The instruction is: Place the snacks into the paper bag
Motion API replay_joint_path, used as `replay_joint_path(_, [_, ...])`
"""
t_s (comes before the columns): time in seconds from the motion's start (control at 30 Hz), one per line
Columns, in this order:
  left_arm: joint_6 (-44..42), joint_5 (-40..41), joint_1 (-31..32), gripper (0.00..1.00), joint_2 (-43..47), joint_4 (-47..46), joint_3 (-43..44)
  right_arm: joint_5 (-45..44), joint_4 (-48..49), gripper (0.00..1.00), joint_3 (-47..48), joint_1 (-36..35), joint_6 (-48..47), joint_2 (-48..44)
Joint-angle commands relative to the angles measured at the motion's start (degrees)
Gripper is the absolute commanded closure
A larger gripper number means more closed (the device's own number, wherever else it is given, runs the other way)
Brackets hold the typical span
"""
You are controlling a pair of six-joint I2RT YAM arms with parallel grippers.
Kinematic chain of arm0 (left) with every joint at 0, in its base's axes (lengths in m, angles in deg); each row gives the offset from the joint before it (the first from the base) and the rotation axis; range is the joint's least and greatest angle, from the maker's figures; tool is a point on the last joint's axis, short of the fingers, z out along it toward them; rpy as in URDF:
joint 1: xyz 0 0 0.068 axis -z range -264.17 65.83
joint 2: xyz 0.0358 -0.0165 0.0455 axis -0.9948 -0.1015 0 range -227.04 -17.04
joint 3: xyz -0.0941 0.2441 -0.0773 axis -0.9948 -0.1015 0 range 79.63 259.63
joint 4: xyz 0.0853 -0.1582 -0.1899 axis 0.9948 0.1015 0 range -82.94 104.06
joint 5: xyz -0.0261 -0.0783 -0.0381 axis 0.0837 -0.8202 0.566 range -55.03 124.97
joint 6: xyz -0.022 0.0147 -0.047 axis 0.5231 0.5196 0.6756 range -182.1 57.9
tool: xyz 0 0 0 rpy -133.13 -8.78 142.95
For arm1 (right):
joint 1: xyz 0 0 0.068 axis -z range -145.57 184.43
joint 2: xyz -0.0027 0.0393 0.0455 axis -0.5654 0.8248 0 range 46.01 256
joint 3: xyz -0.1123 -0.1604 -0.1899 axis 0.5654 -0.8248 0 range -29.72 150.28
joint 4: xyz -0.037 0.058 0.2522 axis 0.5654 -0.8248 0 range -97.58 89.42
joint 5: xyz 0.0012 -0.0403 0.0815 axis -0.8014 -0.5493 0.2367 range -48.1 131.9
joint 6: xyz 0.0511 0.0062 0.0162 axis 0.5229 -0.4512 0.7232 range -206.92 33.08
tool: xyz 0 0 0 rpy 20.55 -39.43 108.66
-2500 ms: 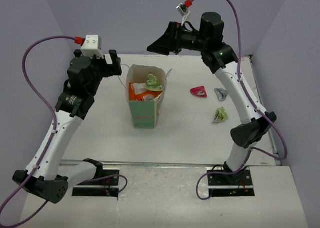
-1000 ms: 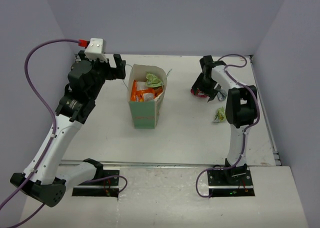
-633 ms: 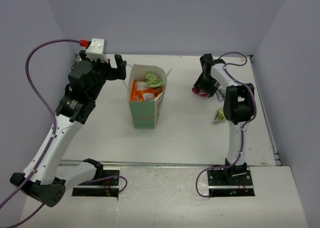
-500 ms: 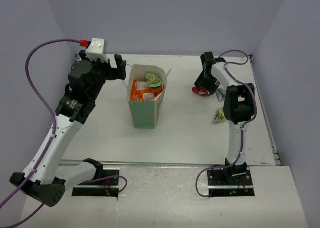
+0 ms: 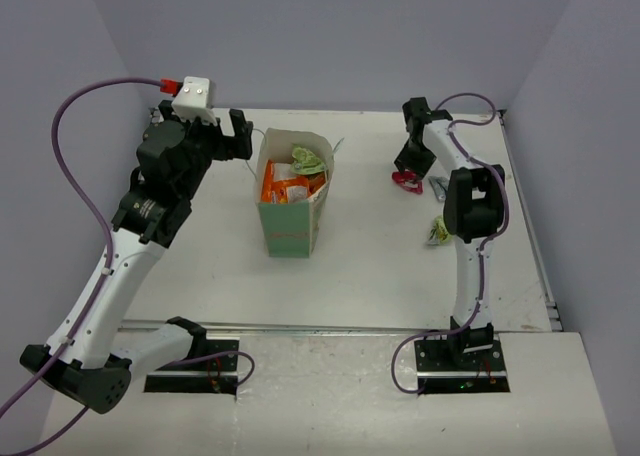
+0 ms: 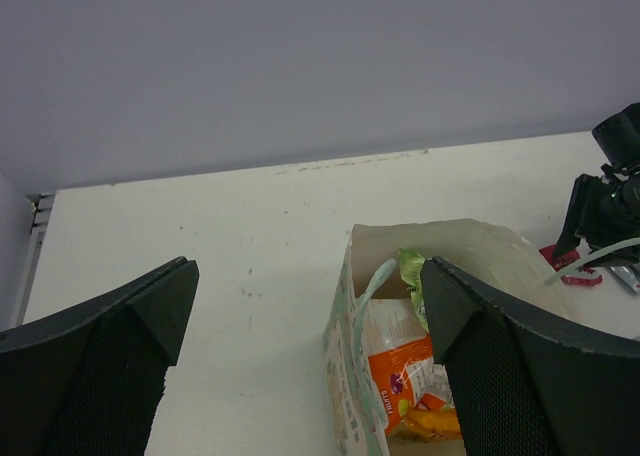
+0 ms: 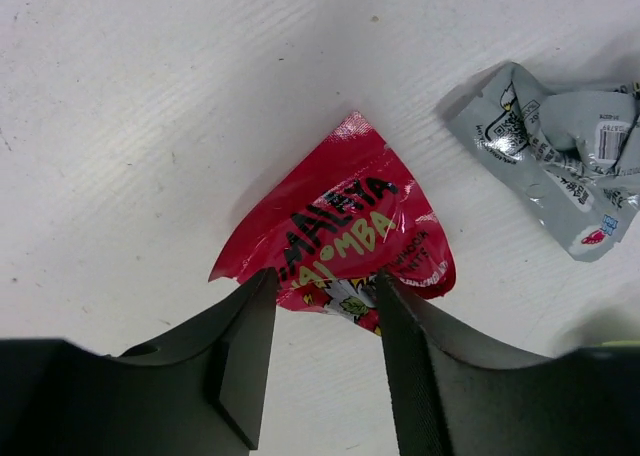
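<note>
The mint-green paper bag (image 5: 290, 231) stands upright at the table's middle, its mouth open. Inside lie an orange-white pouch (image 6: 400, 361) and a green packet (image 5: 310, 161). My left gripper (image 6: 310, 286) hovers wide open just left of the bag's rim, holding nothing. At the far right a red-pink packet (image 7: 345, 226) lies flat on the table. My right gripper (image 7: 325, 281) is down over it, and its half-closed jaws straddle the packet's near edge. A grey packet (image 7: 560, 146) lies just right of it. A small green packet (image 5: 440, 231) lies nearer to me.
The bag's thin handle (image 6: 375, 286) sticks out beyond its left wall. The back wall runs close behind the right gripper. The table's right edge (image 5: 525, 206) is a short way beyond the grey packet (image 5: 440, 186).
The right arm swung from above the bag down to the red-pink packet, and its jaws, narrower than before, are now opening round it. The left arm has barely moved.
</note>
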Motion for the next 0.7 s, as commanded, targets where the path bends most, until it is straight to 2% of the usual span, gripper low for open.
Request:
replay_joint_path(0.0, [-1.7,0.2,0.4,0.00,-0.3,-2.6,0.4,0.2,-2.0,0.51,1.8,0.1,-0.2,0.3])
replay_joint_path(0.03, [-1.7,0.2,0.4,0.00,-0.4,-2.6,0.4,-0.5,-1.7,0.50,1.1,0.2,0.9,-0.5])
replay_joint_path(0.17, [-1.7,0.2,0.4,0.00,-0.4,-2.7,0.5,0.7,0.6,0.34,-1.3,0.1,0.9,-2.6])
replay_joint_path(0.3, [-1.8,0.4,0.4,0.00,-0.4,-2.7,0.4,1.8,0.7,0.33,-1.2,0.1,-0.3,-3.3])
replay_joint_path(0.5, [-1.9,0.7,0.4,0.00,0.0,-2.9,-0.1,2.6,-9.1,0.30,7.6,-0.1,-4.8,2.9])
replay_joint_path(0.6, [-1.9,0.9,0.4,0.00,0.5,-3.3,-0.9,3.3,-8.9,0.39,6.0,-0.1,-5.5,2.2])
replay_joint_path(0.67, [-2.2,1.3,0.4,0.00,1.0,-3.3,-1.1,3.6,-10.0,0.89,5.1,-0.2,-5.8,2.1])
